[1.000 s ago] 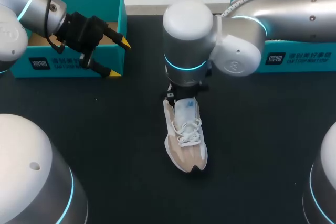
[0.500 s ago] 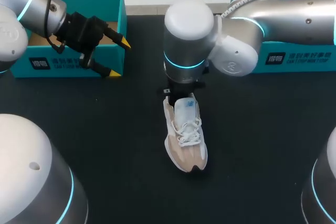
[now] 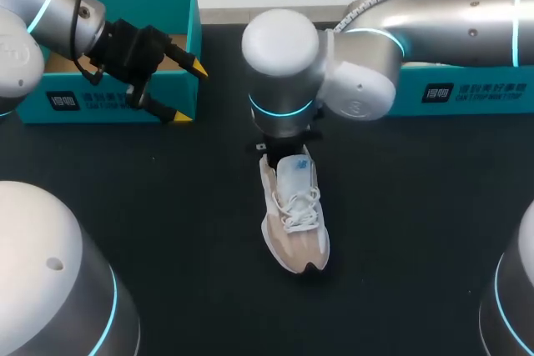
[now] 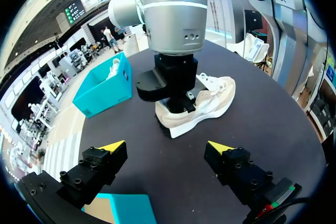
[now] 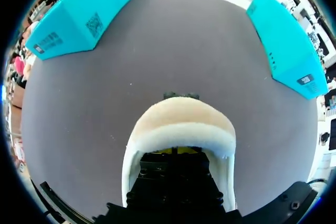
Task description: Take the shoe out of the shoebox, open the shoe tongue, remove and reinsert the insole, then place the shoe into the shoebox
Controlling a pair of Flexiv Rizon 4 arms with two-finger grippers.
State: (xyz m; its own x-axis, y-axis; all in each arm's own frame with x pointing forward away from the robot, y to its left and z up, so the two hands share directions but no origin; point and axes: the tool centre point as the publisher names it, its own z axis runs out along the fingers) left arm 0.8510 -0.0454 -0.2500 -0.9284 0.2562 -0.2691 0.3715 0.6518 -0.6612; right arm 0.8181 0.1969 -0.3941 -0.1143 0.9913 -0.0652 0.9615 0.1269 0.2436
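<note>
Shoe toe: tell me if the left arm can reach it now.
Probably yes: the left pincer is open, nothing stands between it and the shoe, and the right arm covers only the heel.

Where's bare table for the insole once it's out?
Bare table flanks the shoe: one patch toward the left shoebox, one toward the right shoebox. Crowded at the heel under the right arm, and where the left gripper hangs by its box.

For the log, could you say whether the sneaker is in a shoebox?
Out: the sneaker stands on the table between the left shoebox and the right shoebox.
</note>
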